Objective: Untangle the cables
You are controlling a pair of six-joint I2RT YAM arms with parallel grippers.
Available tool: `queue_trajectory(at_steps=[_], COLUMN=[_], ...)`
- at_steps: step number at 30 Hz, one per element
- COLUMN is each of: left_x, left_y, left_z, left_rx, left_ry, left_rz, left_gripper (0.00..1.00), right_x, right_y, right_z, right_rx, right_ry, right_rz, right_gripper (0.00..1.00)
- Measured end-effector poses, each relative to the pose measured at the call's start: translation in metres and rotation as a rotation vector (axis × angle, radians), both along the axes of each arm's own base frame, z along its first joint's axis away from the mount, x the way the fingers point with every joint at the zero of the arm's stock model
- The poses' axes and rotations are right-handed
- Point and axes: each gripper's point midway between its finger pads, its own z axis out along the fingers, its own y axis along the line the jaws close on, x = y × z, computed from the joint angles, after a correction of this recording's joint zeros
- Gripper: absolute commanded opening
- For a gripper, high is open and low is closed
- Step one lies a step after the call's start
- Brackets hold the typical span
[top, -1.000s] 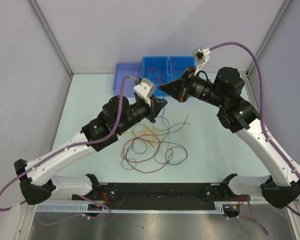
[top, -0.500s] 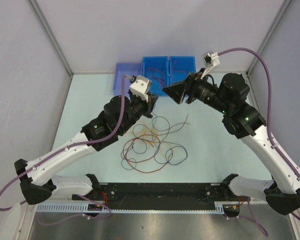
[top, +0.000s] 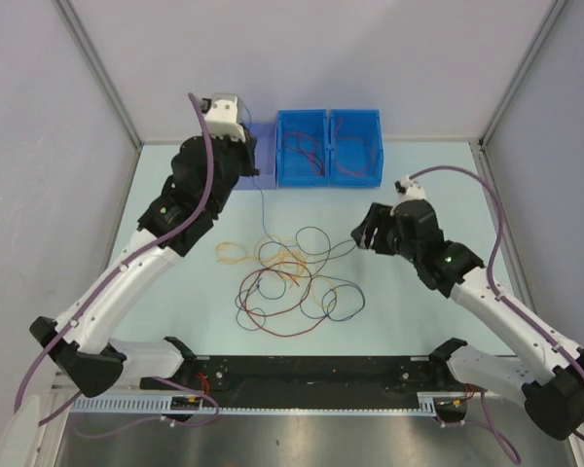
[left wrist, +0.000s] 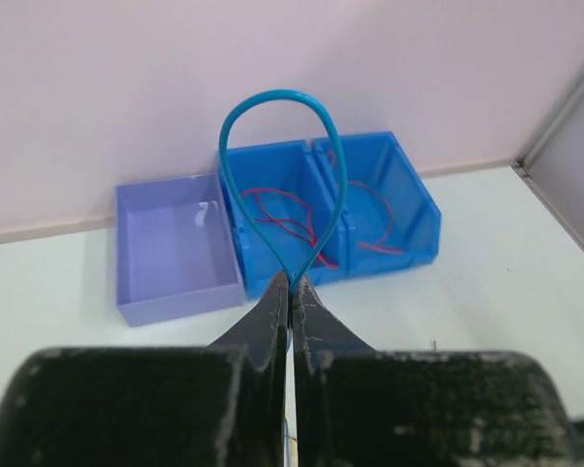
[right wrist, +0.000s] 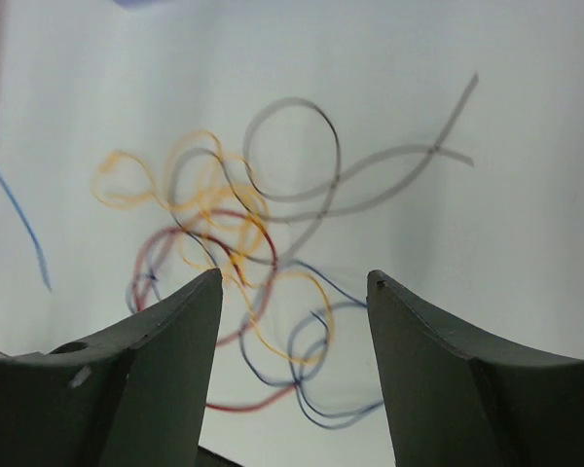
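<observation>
Two arms work over one table [top: 419, 185].

Top view: the left gripper [top: 253, 167] is raised beside the one purple bin [top: 266, 131]. One blue cable [top: 263, 204] hangs from it down to the pile of cables [top: 287, 277] lying mid-table. The right gripper [top: 358, 233] hovers just right of the pile. Two blue bins [top: 307, 178] stand at the far edge, with red strands in both.

Left wrist view: the jaws are pressed together on a loop of the blue cable [left wrist: 273, 95]. The purple bin [left wrist: 175, 302] shows no contents.

Right wrist view: the jaws stand wide apart above the pile [right wrist: 234, 243], with nothing between them. Four colours are mixed there: red, orange-yellow, black and blue. The strand count cannot be determined.

Assessment: partly done. Some red strands are binned and one blue strand is in hand, but the bulk is tangled.
</observation>
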Motion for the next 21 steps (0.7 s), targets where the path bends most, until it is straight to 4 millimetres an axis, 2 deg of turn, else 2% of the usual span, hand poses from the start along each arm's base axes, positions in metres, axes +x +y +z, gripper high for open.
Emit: queue_trajectory(at_steps=[2, 4, 12, 17, 21], left_x=[0.014, 0.03, 0.109, 0.159, 0.199], left_y=[0.01, 0.02, 0.04, 0.046, 0.051], left_z=[0.005, 0.008, 0.004, -0.01, -0.028], left_rx=[-0.006, -0.008, -0.019, -0.042, -0.097], left_ry=[-0.006, -0.009, -0.023, -0.038, -0.034], left_rz=[0.031, 0.063, 0.134, 0.141, 0.135], left_gripper=[0.0, 0.0, 0.0, 0.0, 0.0], right_x=[-0.01, -0.017, -0.028, -0.035, -0.034], right_y=[-0.001, -0.002, -0.011, -0.008, -0.001], right_z=[-0.034, -0.059, -0.127, -0.143, -0.131], right_rx=[-0.032, -0.06, -0.1, -0.07, 0.003], right_ry=[0.067, 0.103, 0.118, 0.085, 0.009], right_rz=[0.003, -0.001, -0.025, 0.006, 0.043], right_gripper=[0.65, 0.66, 0.66, 0.68, 0.68])
